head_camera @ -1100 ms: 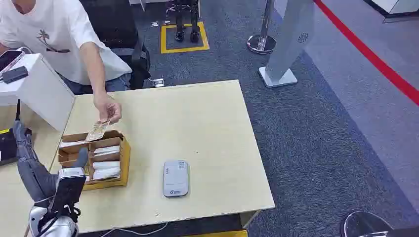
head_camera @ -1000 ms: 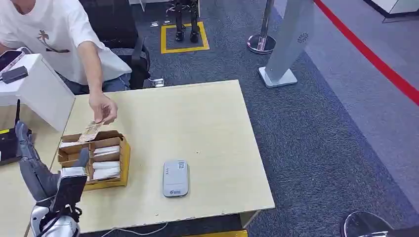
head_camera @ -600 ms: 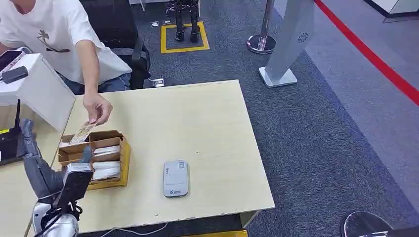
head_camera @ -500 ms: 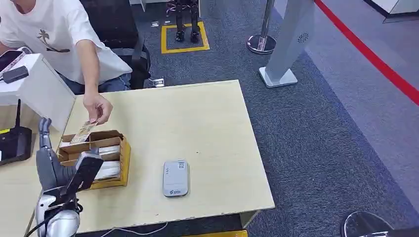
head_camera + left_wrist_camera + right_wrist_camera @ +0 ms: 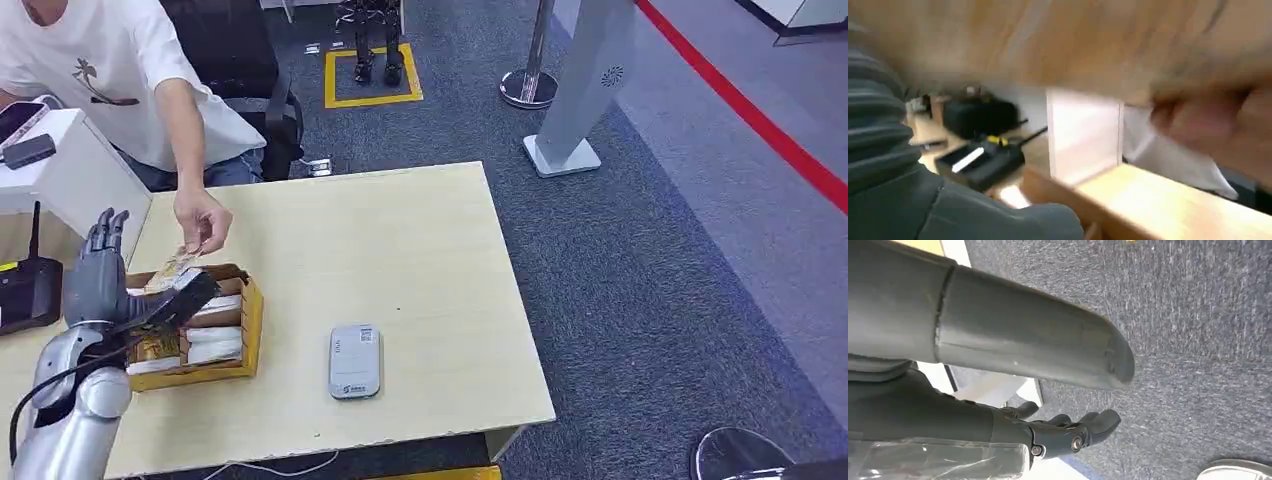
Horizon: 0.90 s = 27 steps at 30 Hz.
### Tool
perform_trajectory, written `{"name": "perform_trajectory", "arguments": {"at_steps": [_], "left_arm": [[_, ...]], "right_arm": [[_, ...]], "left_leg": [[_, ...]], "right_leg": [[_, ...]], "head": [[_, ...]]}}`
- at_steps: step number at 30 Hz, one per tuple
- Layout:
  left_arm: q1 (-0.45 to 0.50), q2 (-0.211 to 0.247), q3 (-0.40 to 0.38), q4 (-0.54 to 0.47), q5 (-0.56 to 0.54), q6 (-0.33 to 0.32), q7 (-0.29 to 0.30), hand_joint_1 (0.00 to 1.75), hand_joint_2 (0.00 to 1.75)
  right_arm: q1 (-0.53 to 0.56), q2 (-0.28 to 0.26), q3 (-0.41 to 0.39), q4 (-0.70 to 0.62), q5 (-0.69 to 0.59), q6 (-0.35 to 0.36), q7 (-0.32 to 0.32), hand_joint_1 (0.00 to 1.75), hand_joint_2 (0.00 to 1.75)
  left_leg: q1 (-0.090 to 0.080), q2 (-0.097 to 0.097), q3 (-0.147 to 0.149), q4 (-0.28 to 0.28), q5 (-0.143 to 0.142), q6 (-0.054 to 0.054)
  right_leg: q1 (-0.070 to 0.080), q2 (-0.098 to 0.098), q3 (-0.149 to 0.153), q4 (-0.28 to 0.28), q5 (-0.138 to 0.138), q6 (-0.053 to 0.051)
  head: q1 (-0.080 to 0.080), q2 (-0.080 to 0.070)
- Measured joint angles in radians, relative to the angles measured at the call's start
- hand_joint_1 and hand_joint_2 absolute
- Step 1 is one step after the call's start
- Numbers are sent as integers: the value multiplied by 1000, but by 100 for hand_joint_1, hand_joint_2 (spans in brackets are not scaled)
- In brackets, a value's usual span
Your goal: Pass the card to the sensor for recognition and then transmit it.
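Observation:
A person's hand [image 5: 201, 220] holds a tan card [image 5: 170, 268] by one end above the far-left corner of the cardboard box [image 5: 246, 318]. My left hand [image 5: 100, 266] is raised just left of that card, fingers spread upward, holding nothing. In the blurred left wrist view the person's hand [image 5: 1208, 125] is close in front of mine. The grey card sensor [image 5: 355, 361] lies flat on the table, to the right of the box. My right hand [image 5: 1068, 432] hangs over the carpet with its fingers apart and nothing in them.
The box holds several white cards [image 5: 213, 345]. A white box [image 5: 75, 180] and a black device [image 5: 28, 295] stand left of the table [image 5: 400, 250]. The person sits at the far-left corner. A stanchion base [image 5: 528, 88] and a grey stand [image 5: 580, 100] lie beyond.
My left arm has swung in and down from the table's near-left edge until the hand is beside the offered card. The person's hand carried the card slightly left over the box.

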Motion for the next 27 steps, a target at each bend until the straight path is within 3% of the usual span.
{"name": "perform_trajectory", "arguments": {"at_steps": [2,3,8,27], "left_arm": [[-37,26,-9,5,-10,-25,8,56,175],[-52,36,-16,6,-17,-34,13,0,175],[-85,59,-49,18,-37,-46,15,0,175],[-171,61,-102,78,-20,-60,10,0,175]], "right_arm": [[-8,5,1,0,1,0,8,0,0],[-9,7,2,0,1,0,8,0,0],[-11,16,5,0,1,11,2,0,0],[-10,26,7,0,-2,8,-5,0,0]], "left_leg": [[0,0,0,0,0,0],[0,0,0,0,0,0],[0,0,0,0,0,0],[0,0,0,0,0,0]], "right_leg": [[0,0,0,0,0,0],[0,0,0,0,0,0],[0,0,0,0,0,0],[0,1,-1,0,0,0]], "head": [[0,0],[0,0],[0,0],[0,0]]}}
